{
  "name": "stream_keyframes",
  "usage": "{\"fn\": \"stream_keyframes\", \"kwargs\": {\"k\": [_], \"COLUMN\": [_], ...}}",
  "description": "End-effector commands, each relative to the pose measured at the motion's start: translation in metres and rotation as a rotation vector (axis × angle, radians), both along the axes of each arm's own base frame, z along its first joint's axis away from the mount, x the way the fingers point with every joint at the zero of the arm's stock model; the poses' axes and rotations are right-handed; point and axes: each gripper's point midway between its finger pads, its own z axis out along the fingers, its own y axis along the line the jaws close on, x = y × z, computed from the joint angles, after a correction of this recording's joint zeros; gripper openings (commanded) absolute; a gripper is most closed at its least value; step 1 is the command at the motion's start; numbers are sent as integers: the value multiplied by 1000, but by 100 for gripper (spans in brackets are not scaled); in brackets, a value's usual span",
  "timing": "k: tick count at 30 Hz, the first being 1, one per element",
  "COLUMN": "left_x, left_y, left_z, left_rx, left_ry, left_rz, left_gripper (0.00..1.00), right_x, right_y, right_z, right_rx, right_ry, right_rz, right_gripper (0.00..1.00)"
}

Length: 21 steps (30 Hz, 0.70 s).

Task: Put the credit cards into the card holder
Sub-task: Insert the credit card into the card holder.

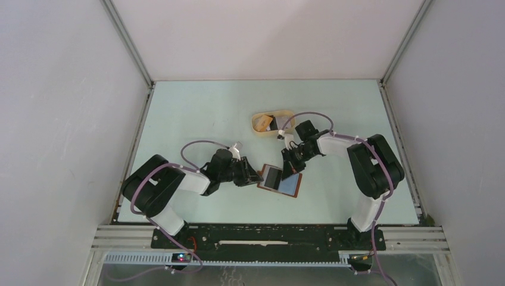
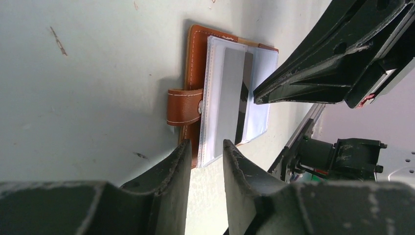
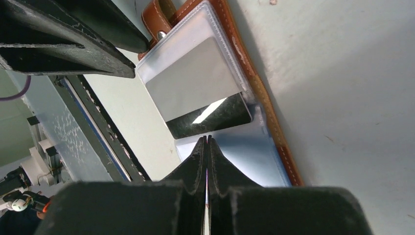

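Observation:
The reddish-brown card holder (image 1: 280, 182) lies open on the table, its clear inner sleeves facing up; it also shows in the left wrist view (image 2: 193, 58) and the right wrist view (image 3: 259, 93). A silvery credit card (image 3: 191, 83) lies on its left half, seemingly partly inside a sleeve (image 2: 230, 98). My right gripper (image 3: 206, 139) is shut, its tips at the card's near edge, over the light blue right sleeve. My left gripper (image 2: 205, 147) is open, its tips at the holder's left edge below the snap strap (image 2: 183, 105). Whether it touches the holder is unclear.
A tan oval tray (image 1: 271, 123) stands behind the holder, with a dark flat thing in it. The two grippers (image 1: 253, 176) (image 1: 292, 159) are close together over the holder. The table's black front rail (image 1: 268, 235) runs just below.

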Motion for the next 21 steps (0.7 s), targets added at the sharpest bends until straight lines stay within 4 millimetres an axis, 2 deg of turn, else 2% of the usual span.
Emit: {"fn": "stream_keyframes", "kwargs": {"k": [1, 7, 13, 21], "left_x": [-1, -3, -6, -5], "left_y": [-8, -9, -18, -22], "left_z": [5, 0, 2, 4], "left_rx": [-37, -27, -41, -49], "left_ry": [-1, 20, 29, 27], "left_rz": [-32, -45, -85, -95], "left_gripper": [36, 36, 35, 35], "right_x": [-1, 4, 11, 8], "right_y": [8, 9, 20, 27], "right_z": [1, -7, -10, 3], "right_rx": [-23, -69, -67, 1], "right_ry": [-20, -3, 10, 12], "right_rz": [49, 33, 59, 104], "right_gripper": [0, 0, 2, 13]}}
